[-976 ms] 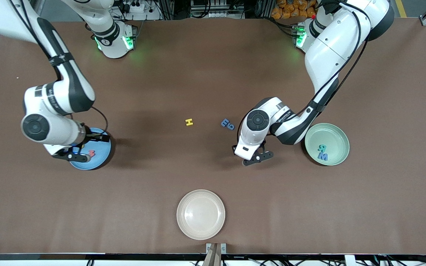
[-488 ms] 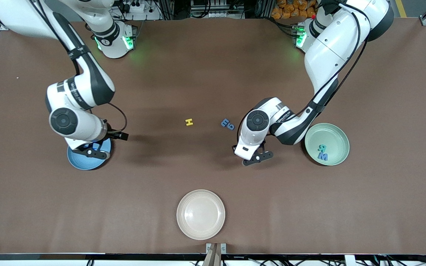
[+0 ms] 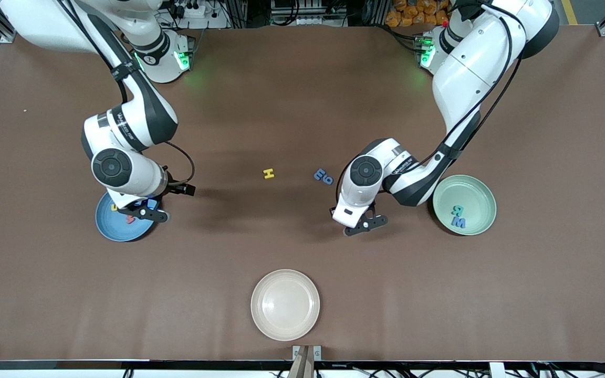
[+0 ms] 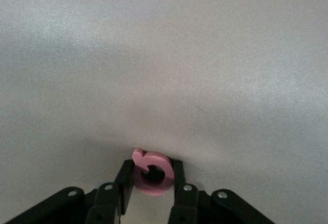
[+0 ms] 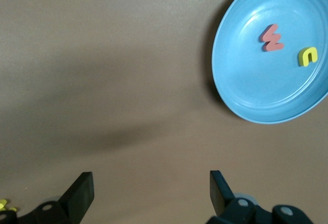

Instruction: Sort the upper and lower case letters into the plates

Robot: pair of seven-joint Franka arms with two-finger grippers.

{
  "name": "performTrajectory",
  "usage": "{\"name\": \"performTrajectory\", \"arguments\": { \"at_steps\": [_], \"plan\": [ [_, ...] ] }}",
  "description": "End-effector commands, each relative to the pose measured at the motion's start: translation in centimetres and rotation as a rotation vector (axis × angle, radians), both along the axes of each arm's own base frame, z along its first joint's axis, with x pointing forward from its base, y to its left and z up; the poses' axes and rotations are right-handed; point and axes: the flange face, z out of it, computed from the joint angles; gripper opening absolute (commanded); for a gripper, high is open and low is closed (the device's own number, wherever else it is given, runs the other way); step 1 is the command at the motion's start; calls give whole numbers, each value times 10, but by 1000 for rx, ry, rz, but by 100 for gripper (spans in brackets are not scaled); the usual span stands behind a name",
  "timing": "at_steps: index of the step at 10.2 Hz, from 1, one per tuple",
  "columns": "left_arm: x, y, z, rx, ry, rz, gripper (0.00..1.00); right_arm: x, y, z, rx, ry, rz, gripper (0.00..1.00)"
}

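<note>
My left gripper (image 3: 364,224) is down at the brown table, beside the mint green plate (image 3: 477,193). In the left wrist view the left gripper (image 4: 152,163) is shut on a pink round letter (image 4: 154,188). The green plate holds a teal letter (image 3: 456,210) and a blue M (image 3: 458,222). My right gripper (image 3: 147,211) hangs open over the rim of the blue plate (image 3: 111,229). Nothing is between the right gripper's (image 5: 148,183) fingers. The blue plate (image 5: 246,80) holds a red letter (image 5: 272,38) and a yellow letter (image 5: 308,56). A yellow H (image 3: 268,173) and two blue letters (image 3: 324,176) lie mid-table.
A beige round plate (image 3: 285,304) stands empty near the table's front edge. The left arm's forearm reaches over the table just beside the green plate. The right arm's elbow rises above the blue plate.
The left gripper has shut on the pink letter without shifting place. The right arm has swung toward the table's middle, uncovering the red and yellow letters in the blue plate.
</note>
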Motion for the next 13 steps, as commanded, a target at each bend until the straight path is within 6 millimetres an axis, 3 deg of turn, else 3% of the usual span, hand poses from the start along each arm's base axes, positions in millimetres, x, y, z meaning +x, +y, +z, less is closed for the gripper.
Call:
{"name": "performTrajectory", "arguments": {
  "at_steps": [1, 3, 5, 8, 9, 10, 13],
  "plan": [
    [14, 14, 7, 12, -40, -10, 0, -13, 42, 3, -5, 14, -47, 100],
    [37, 46, 44, 29, -52, -18, 0, -22, 68, 4, 1, 9, -115, 100],
    [49, 76, 78, 60, -32, -61, 0, -19, 94, 3, 13, 3, -178, 100],
    [70, 168, 119, 131, 60, -176, 0, -25, 161, -14, 10, 0, -290, 100],
    [70, 190, 118, 154, 116, -191, 0, -29, 175, -16, 10, -19, -360, 100],
    [66, 201, 109, 167, 152, -187, 0, -37, 192, -23, 11, -28, -396, 100],
    [54, 246, 63, 168, 253, -141, 0, -73, 243, -48, -16, -21, -435, 100]
  ]
}}
